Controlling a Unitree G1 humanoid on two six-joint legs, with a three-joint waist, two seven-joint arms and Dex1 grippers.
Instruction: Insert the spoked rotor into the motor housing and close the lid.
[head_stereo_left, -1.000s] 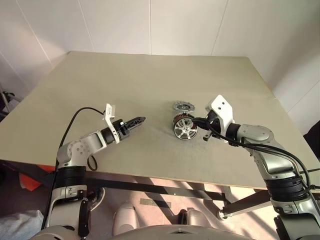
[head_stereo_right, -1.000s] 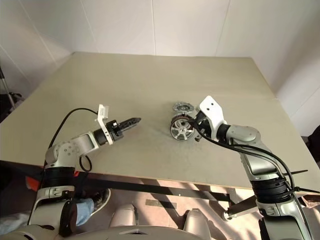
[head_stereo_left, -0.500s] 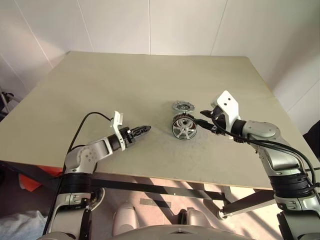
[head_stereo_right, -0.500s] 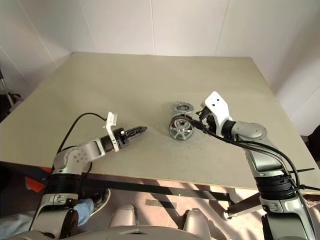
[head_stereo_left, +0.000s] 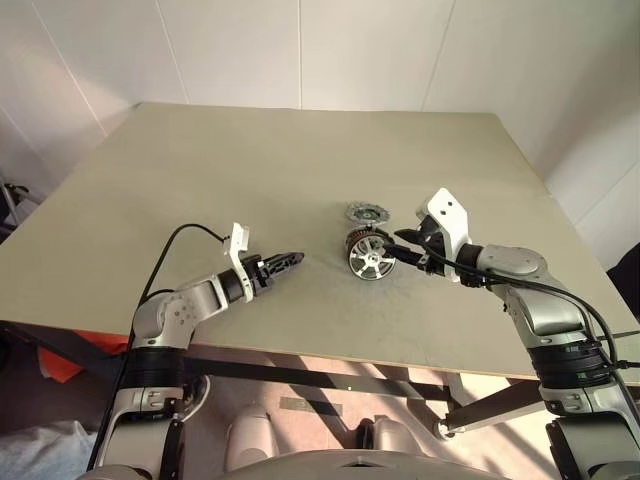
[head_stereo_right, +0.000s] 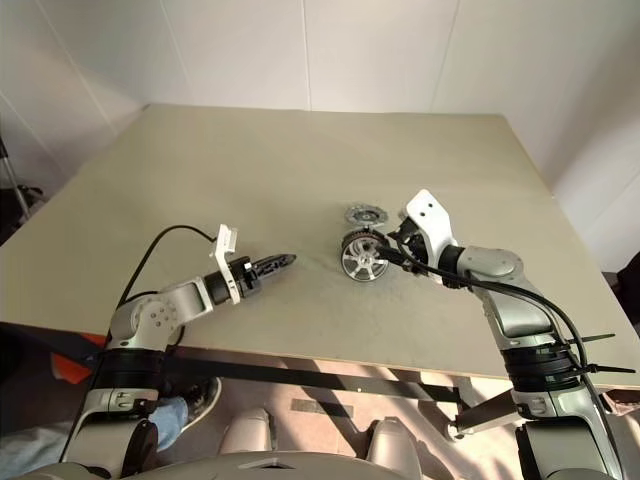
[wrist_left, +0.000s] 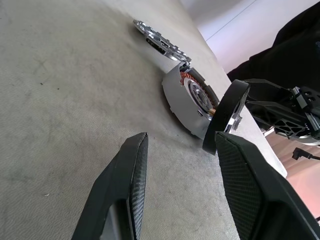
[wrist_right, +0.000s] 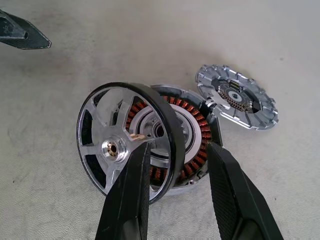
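My right gripper (wrist_right: 175, 192) has its 2 fingers parted, 1 on each side of the spoked rotor's (wrist_right: 127, 140) black rim; I cannot tell whether they press it. The rotor stands tilted, leaning against the motor housing (wrist_right: 185, 137), not seated in it. The lid (wrist_right: 235, 97) sits tilted just beyond the housing, one edge propped on its rim. My left gripper (wrist_left: 182, 187) hangs half open, empty, well apart from the parts.

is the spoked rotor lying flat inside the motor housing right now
No, the spoked rotor stands tilted on its edge, leaning against the motor housing rather than seated inside it.
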